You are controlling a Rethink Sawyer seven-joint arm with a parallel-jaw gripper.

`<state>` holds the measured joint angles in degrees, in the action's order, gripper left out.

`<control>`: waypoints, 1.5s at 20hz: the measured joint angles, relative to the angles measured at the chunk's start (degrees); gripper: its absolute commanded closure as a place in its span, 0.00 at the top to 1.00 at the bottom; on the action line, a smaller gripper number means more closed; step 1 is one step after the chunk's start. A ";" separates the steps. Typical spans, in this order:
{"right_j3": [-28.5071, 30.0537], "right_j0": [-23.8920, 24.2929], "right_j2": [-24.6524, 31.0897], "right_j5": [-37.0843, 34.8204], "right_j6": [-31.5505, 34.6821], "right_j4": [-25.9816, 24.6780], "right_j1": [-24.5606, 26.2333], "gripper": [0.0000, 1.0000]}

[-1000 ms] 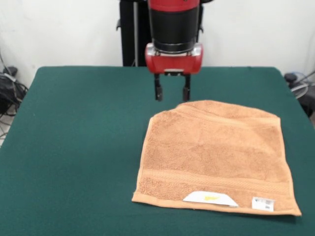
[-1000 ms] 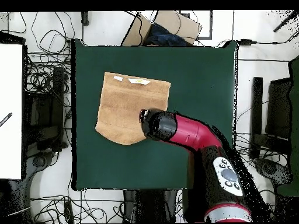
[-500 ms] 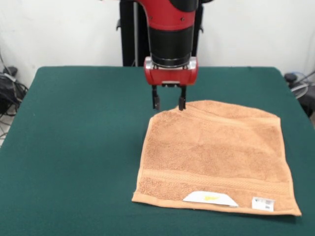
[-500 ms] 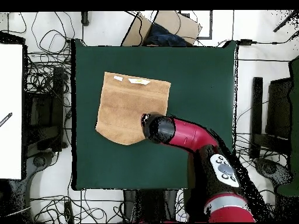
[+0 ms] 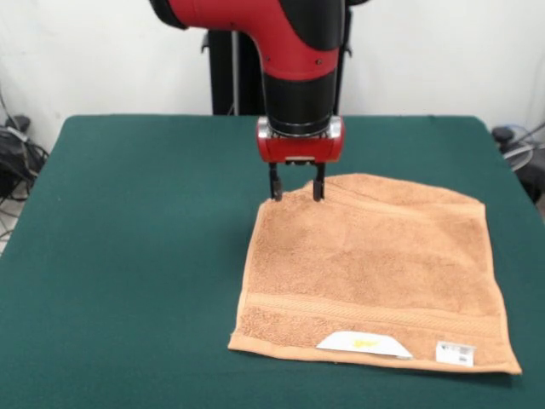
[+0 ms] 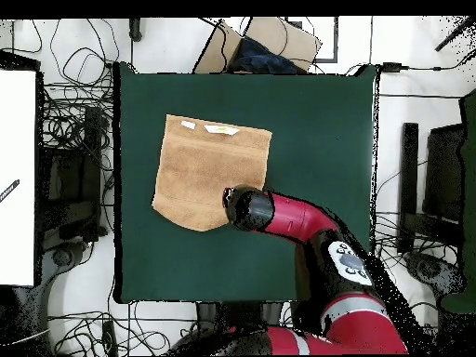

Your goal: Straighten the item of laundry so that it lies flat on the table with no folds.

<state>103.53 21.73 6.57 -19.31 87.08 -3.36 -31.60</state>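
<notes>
Your end effector (image 5: 295, 191) stands at the far left corner of the towel (image 5: 375, 268) in the front view, fingers spread apart with their tips a little above the cloth; the towel lies spread on the green table (image 5: 128, 256), toward its right side, two white tags (image 5: 364, 344) along the near edge.

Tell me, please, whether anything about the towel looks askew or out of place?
Yes: the towel is not square. Its far corner under the gripper looks cut off at a slant, apparently tucked under. The rest lies flat on the table.
</notes>
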 measured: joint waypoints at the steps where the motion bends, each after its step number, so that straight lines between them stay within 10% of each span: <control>1: 0.00 0.00 -0.01 0.00 0.00 -0.01 0.20 1.00; 30: 0.56 3.27 0.01 8.21 0.00 -4.60 4.52 1.00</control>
<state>104.09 25.00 6.58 -11.10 87.08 -7.97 -27.08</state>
